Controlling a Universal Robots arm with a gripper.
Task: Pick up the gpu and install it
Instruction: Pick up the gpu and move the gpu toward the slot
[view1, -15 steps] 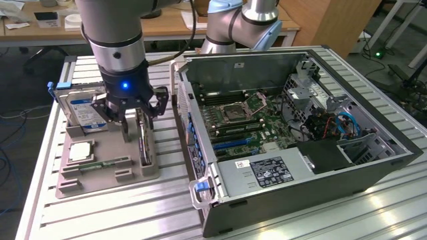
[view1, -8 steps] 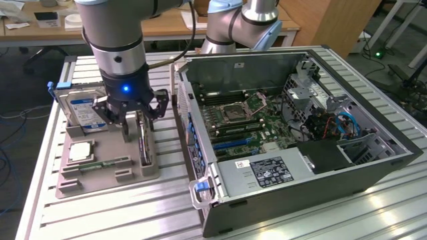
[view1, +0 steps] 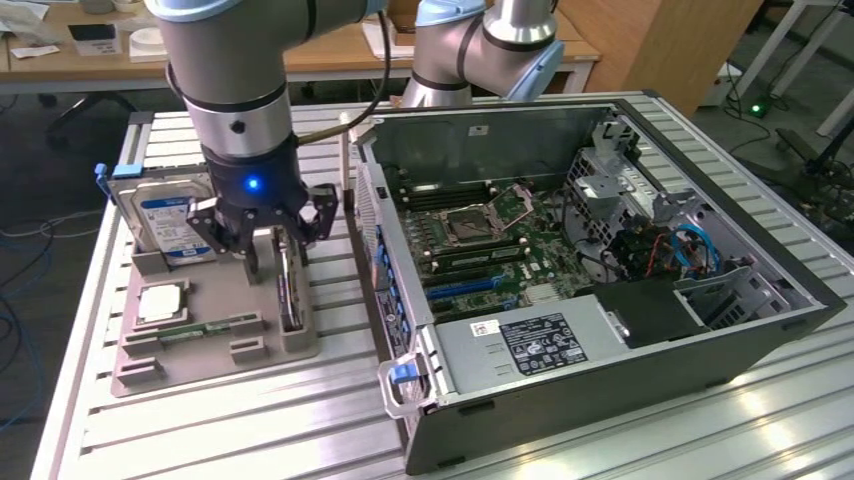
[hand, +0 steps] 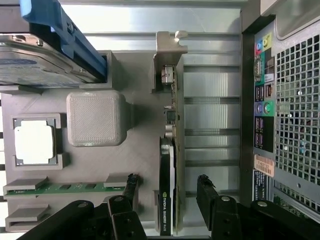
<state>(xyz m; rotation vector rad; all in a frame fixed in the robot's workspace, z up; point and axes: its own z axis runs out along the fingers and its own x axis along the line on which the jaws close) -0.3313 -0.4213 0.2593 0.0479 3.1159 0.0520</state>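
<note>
The gpu (view1: 287, 288) stands on its long edge in a slot of the grey holder tray (view1: 267, 348), on the exterior view's left of the open computer case (view1: 601, 260). In the wrist view the gpu (hand: 172, 115) is a thin dark card with a silvery bracket (hand: 167, 50) at its far end. My gripper (view1: 283, 250) hangs directly over the card and is open. One finger sits on each side of the card without touching it (hand: 167, 182).
The tray also holds a hard drive (view1: 167, 215) with a blue-white label, a processor chip (view1: 160, 300) and a green memory stick (view1: 207, 328). The case lies on its side with the motherboard (view1: 487, 240) exposed. Its rear port panel (hand: 262, 100) is close beside the tray.
</note>
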